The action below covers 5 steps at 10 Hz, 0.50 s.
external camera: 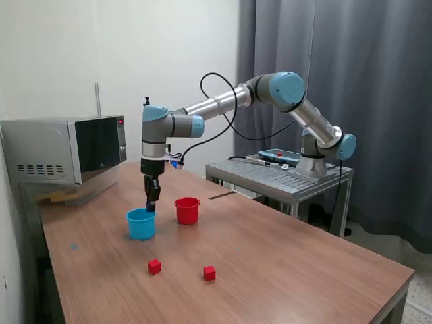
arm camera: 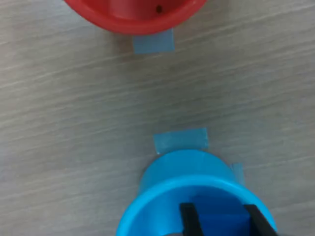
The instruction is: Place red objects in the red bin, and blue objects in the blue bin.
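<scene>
Microwave (external camera: 64, 150) behind blue bin (external camera: 141, 223), well apart

A robotics lab. An industrial arm (external camera: 270, 94) is bolted to a metal stand (external camera: 283, 177) beside a wooden table (external camera: 270, 263). A microwave (external camera: 64, 148) sits far left, grey curtains (external camera: 351, 81) behind.

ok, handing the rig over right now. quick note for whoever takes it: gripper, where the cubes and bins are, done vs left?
Gripper: over the blue bin, fingers at its mouth, a dark blue cube between them; still gripped.
Red bin: beside the blue bin, on the exterior view's right. Contents unclear.
Red cubes: two on the table, one and the other, both nearer the camera than the bins.
Done: no blue cubes left on the table.
Left: both red cubes into the red bin.
</scene>
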Each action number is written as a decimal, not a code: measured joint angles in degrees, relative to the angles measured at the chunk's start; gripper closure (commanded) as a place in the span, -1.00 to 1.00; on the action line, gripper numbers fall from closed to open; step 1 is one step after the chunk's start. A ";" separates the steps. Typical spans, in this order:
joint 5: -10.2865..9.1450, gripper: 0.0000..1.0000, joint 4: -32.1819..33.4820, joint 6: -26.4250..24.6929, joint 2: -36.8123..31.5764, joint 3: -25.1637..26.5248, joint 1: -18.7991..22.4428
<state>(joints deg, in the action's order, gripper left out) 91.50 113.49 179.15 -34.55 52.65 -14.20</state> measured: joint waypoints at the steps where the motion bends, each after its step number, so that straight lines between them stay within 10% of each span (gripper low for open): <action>1: 0.00 1.00 -0.01 0.56 0.15 -0.19 -0.01; 5: -0.08 1.00 0.64 2.64 0.37 -0.90 -0.07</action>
<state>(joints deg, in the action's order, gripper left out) 91.42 114.12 181.79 -34.17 51.75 -14.27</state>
